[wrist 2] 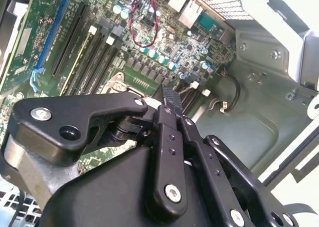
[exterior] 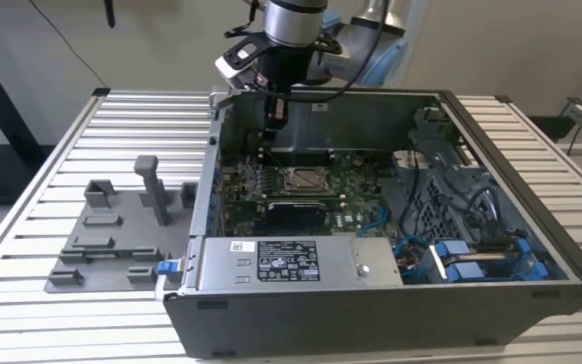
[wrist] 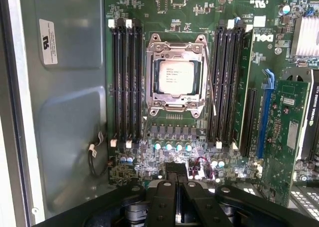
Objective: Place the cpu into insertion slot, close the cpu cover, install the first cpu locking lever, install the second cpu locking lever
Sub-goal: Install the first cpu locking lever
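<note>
On the exterior view's left, a grey holder (exterior: pixel 104 243) with short posts sits on the slatted table (exterior: pixel 58 152). Next to it stands an open computer case (exterior: pixel 372 318). A silver box (exterior: pixel 281 262) with a sticker lies along its near side.

The arm (exterior: pixel 293 23) comes down from above into the back of the case. Its gripper (exterior: pixel 276 121) hangs over the far edge of the green board (exterior: pixel 357 205). In both wrist views the two black fingers (wrist 2: pixel 169 97) (wrist: pixel 175 171) are pressed together, with nothing between them. The tip is over a row of little round parts, apart from the slot.

The cpu (wrist: pixel 174 76) lies flat in the slot (wrist: pixel 175 111) in the middle of the board. Its silvery top faces up. The cover (wrist: pixel 174 50) is down over it, and the cpu shows through the cover's window. A thin silver lever (wrist: pixel 211 87) runs along one side of the cover, between it and some long black slots (wrist: pixel 227 82). I cannot tell if that lever is hooked in.

On the exterior view's right, blue plugs (exterior: pixel 473 265) and wires fill the corner of the case.
</note>
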